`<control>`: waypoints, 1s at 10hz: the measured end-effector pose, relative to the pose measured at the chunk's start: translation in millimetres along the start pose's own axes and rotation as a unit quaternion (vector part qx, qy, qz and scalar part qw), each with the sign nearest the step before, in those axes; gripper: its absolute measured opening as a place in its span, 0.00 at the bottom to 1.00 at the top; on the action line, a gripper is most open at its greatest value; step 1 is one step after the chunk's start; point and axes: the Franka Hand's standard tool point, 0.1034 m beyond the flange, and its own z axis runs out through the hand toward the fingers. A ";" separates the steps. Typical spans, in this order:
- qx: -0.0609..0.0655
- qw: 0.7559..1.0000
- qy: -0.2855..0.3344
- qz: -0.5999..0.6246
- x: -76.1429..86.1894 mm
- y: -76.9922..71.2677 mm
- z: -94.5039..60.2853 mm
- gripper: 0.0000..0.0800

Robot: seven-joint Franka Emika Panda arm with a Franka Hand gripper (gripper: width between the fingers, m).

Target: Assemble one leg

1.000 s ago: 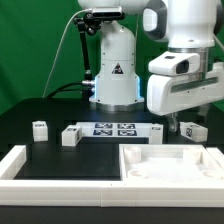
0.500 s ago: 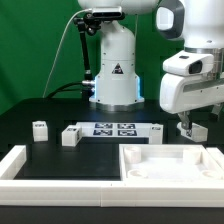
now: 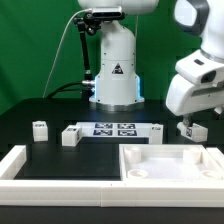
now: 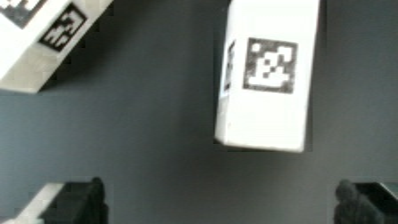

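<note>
**The leg** [image 4: 270,75], a white block with a square marker tag on its upward face, lies flat on the black table [image 4: 160,130]. The gripper [image 4: 222,203] hovers above it. Its two fingertips [image 4: 71,203] are spread wide apart and hold nothing. The leg lies in the lane between them, ahead of the tips and clear of both.

In the exterior view the gripper [image 3: 190,124] hangs low at the exterior view's right. The leg [image 3: 187,131] is just beneath it, beyond the far edge of the large white panel [image 3: 170,172].

A second tagged white block [image 4: 45,42] lies near the leg, not touching it. The marker board [image 3: 113,128] lies mid-table. A small white block [image 3: 70,135] and an outer white block [image 3: 39,129] stand toward the exterior view's left.
</note>
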 end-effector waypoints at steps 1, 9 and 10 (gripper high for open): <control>0.003 0.999 -0.048 -0.002 -7.4 -3.8 5.0 0.81; 0.005 0.993 -0.122 0.001 -23.8 -12.3 50.0 0.81; 0.006 0.993 -0.121 0.001 -26.4 -13.0 53.4 0.81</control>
